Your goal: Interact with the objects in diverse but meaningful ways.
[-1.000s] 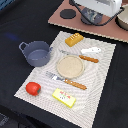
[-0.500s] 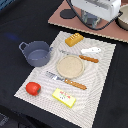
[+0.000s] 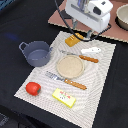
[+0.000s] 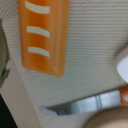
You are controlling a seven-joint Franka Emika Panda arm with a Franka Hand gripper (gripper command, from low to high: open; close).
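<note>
On the striped placemat [image 3: 102, 75], seen from the exterior view, the toy kitchen items are laid out like a place setting: a round tan plate [image 3: 69, 66] sits in the middle, a knife [image 3: 66, 80] just beside it on the near side and another utensil [image 3: 80, 56] on the far side. The grey-blue two-handled pot [image 3: 37, 53] stands at the exterior view's left edge of the mat, the red tomato [image 3: 33, 88] and yellow butter block [image 3: 64, 98] at the near end, a small white piece [image 3: 91, 50] toward the right. The gripper [image 3: 84, 35] hangs over the far end, above the golden bread loaf [image 3: 73, 41]; its jaws are open.

From the wrist view, the loaf [image 4: 45, 35] lies flat below the camera, with a knife blade [image 4: 80, 106] nearby, which suggests the loaf is the likely target. One finger shows at the left edge.
</note>
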